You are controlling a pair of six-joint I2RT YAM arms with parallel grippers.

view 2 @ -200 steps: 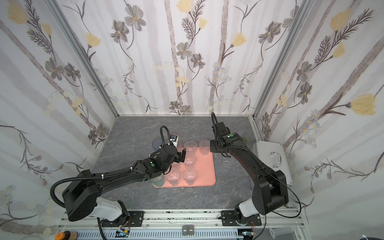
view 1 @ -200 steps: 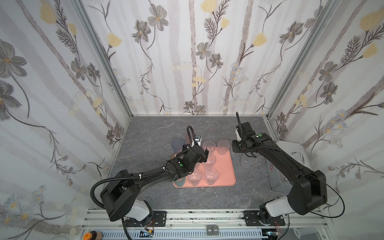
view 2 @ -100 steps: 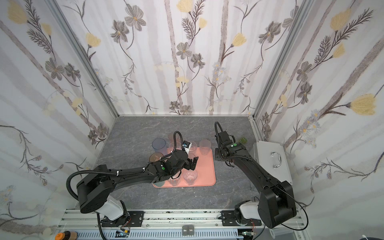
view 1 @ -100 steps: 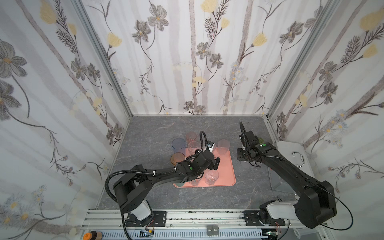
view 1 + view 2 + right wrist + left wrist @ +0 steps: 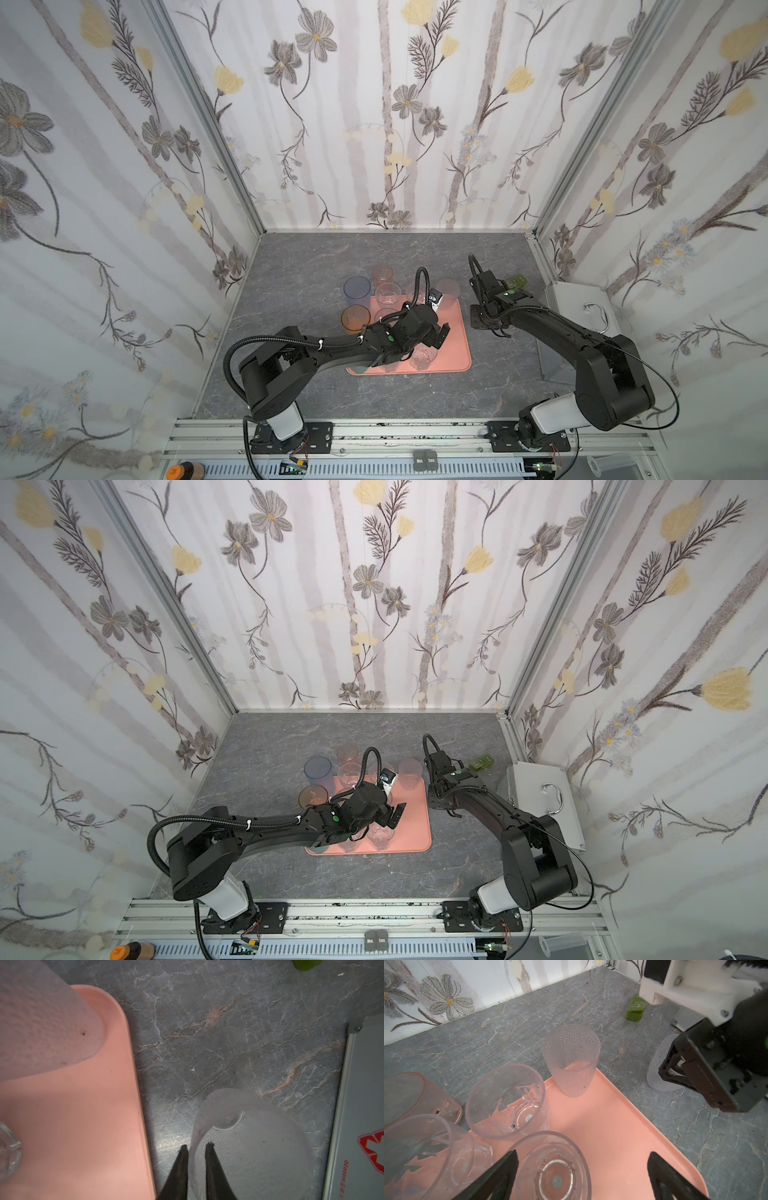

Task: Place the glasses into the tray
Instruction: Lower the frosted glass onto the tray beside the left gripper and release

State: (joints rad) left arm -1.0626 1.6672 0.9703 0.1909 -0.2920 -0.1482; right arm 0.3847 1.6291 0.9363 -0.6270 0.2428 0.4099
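tray (image 5: 455, 349): salmon-pink, flat | glasses (image 5: 424, 357): several upright inside, others standing just outside

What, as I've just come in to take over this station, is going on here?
Two robot arms are putting tumblers into the flat salmon-pink tray. The right gripper has its jaws pinched on the wall of a frosted tumbler standing on the grey marbled table beside the tray. The left gripper, open and empty, hovers over a clear tumbler already in the tray. A blue tumbler and a pink tumbler stand outside it.
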